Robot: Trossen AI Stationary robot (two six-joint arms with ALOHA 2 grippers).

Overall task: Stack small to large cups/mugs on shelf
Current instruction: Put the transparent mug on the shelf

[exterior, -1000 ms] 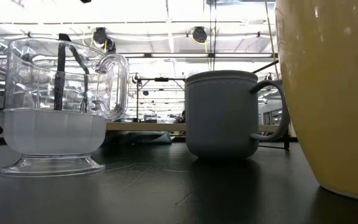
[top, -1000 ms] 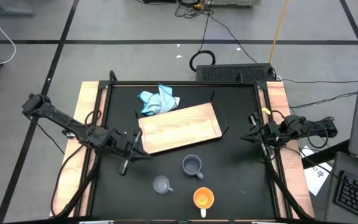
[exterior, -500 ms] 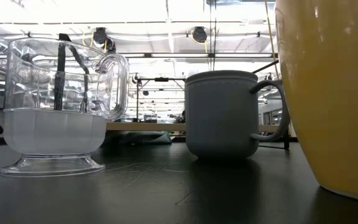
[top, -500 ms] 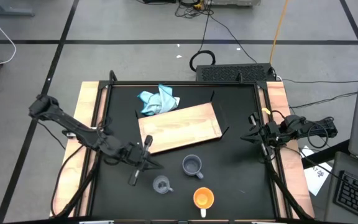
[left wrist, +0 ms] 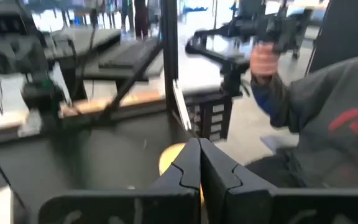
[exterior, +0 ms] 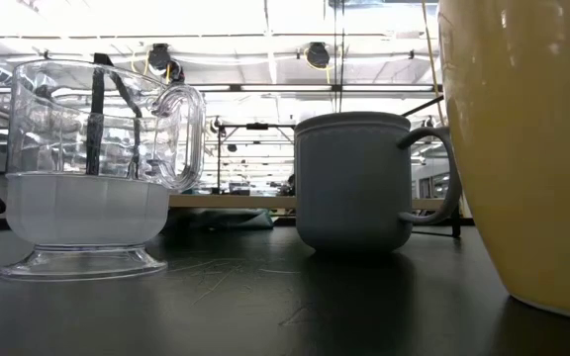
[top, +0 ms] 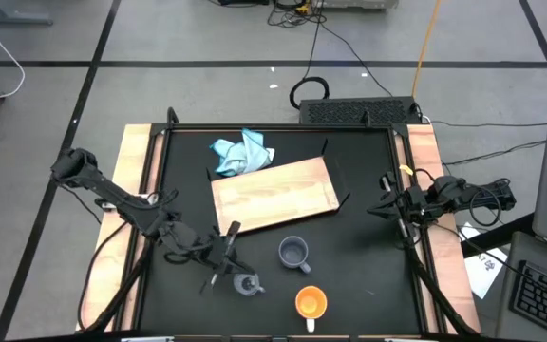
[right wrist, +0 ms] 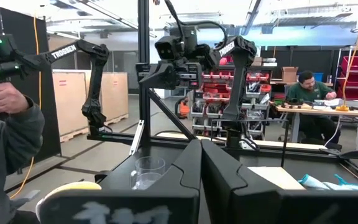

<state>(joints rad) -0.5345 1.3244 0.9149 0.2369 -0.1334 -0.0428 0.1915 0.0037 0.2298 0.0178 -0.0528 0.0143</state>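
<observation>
High view: left gripper (top: pixel 215 275) just beside the small glass cup (top: pixel 246 283).

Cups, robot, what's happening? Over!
Left gripper shut, right beside glass cup. Right gripper shut, waiting at table edge. Grey mug, orange mug off the shelf. Nothing blocking.

A crumpled light blue cloth (top: pixel 243 154) lies on the black table top (top: pixel 368 256) near its far edge. Beyond that edge, a looped black cable (top: pixel 308 92) lies on the grey floor. A person in a grey sleeve (right wrist: pixel 8 146) stands beside the table, and another person in green (right wrist: pixel 306 92) sits at a desk farther off.
</observation>
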